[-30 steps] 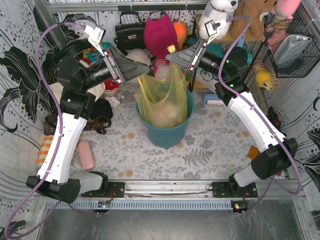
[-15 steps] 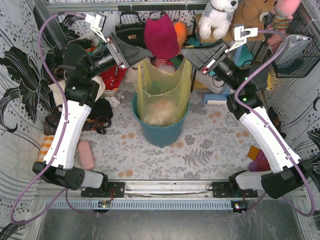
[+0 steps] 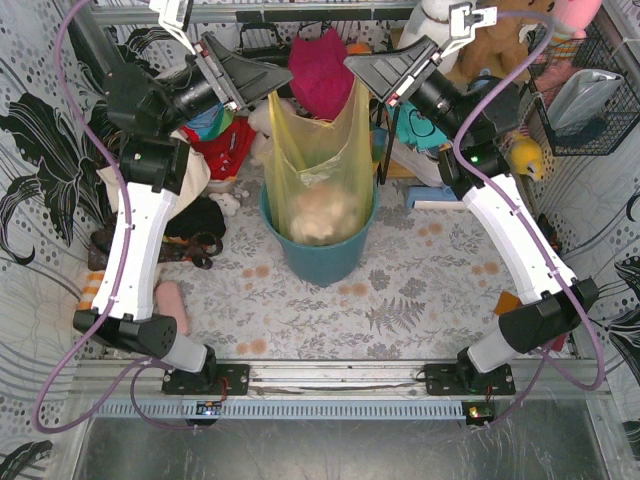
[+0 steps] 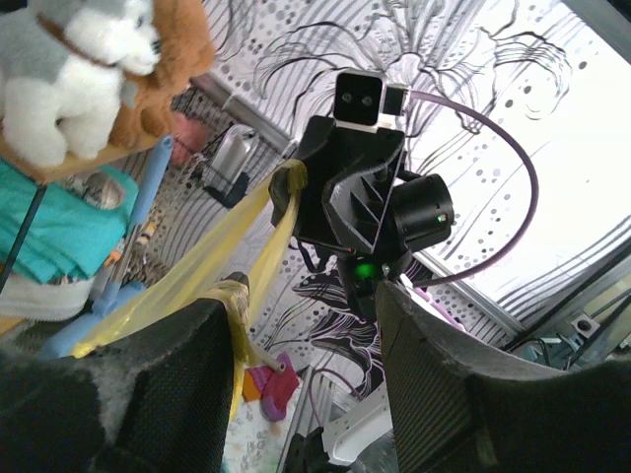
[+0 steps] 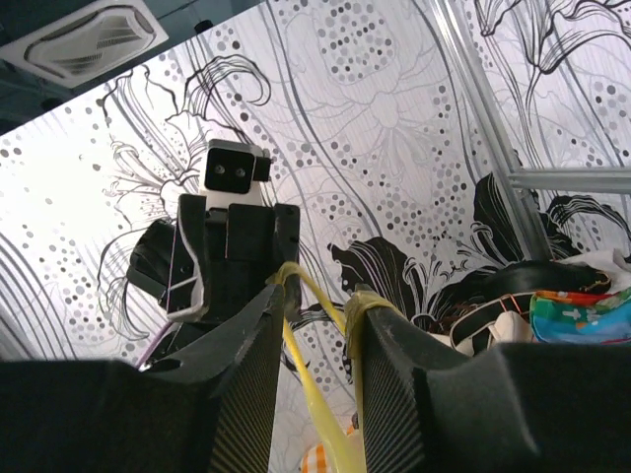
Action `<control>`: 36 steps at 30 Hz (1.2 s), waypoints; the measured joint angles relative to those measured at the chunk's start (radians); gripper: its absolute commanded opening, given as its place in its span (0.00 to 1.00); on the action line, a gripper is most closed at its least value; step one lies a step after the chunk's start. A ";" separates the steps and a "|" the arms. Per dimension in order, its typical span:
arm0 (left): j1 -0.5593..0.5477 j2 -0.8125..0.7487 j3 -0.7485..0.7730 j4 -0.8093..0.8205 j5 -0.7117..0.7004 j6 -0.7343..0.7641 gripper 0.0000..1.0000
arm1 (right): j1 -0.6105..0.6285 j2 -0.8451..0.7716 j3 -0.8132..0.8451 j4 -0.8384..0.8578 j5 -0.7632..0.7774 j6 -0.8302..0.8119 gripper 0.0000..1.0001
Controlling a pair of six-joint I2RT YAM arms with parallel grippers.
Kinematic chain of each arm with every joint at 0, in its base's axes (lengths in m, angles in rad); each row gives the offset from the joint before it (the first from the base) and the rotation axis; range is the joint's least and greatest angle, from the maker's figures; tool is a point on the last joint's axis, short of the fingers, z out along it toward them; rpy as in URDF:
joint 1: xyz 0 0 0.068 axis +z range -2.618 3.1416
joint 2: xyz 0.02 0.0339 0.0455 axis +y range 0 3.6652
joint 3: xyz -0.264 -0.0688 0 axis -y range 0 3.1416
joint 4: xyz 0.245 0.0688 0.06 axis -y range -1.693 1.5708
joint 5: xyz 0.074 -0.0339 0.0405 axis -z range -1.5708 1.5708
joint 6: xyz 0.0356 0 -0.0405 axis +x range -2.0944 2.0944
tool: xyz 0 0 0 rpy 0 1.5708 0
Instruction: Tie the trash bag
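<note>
The yellow-green trash bag (image 3: 316, 150) stands in the teal bin (image 3: 332, 262), and its mouth is pulled up tall between both grippers. White crumpled paper shows through low down. My left gripper (image 3: 272, 78) is raised at the bag's upper left. In the left wrist view (image 4: 308, 291) its jaws stand wide apart, with the bag's rim (image 4: 235, 296) hooked over one fingertip. My right gripper (image 3: 358, 68) is at the bag's upper right. In the right wrist view (image 5: 317, 294) its jaws are apart, with a yellow strand (image 5: 357, 305) draped over one fingertip and another running between the fingers.
Behind the bin are a red plush hat (image 3: 322, 72), a black handbag (image 3: 262, 50), stuffed toys (image 3: 505, 40) and clothes (image 3: 205, 140). A wire basket (image 3: 590, 95) hangs at the right. A pink object (image 3: 172, 298) lies at the left, and an orange piece (image 3: 508, 300) at the right.
Both grippers have risen and drawn slightly apart at the top. The bag's mouth went up with them, so the bag now stands taller and wider at the mouth.
</note>
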 measured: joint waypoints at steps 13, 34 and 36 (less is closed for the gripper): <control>0.000 -0.216 -0.382 -0.003 -0.038 0.055 0.63 | 0.000 -0.078 -0.334 0.059 0.007 0.055 0.32; 0.024 -0.132 -0.238 -0.106 -0.069 0.137 0.63 | 0.000 0.006 -0.233 0.063 0.014 0.109 0.30; 0.030 -0.127 -0.268 -0.113 -0.076 0.137 0.63 | 0.000 0.023 -0.255 0.056 0.018 0.124 0.30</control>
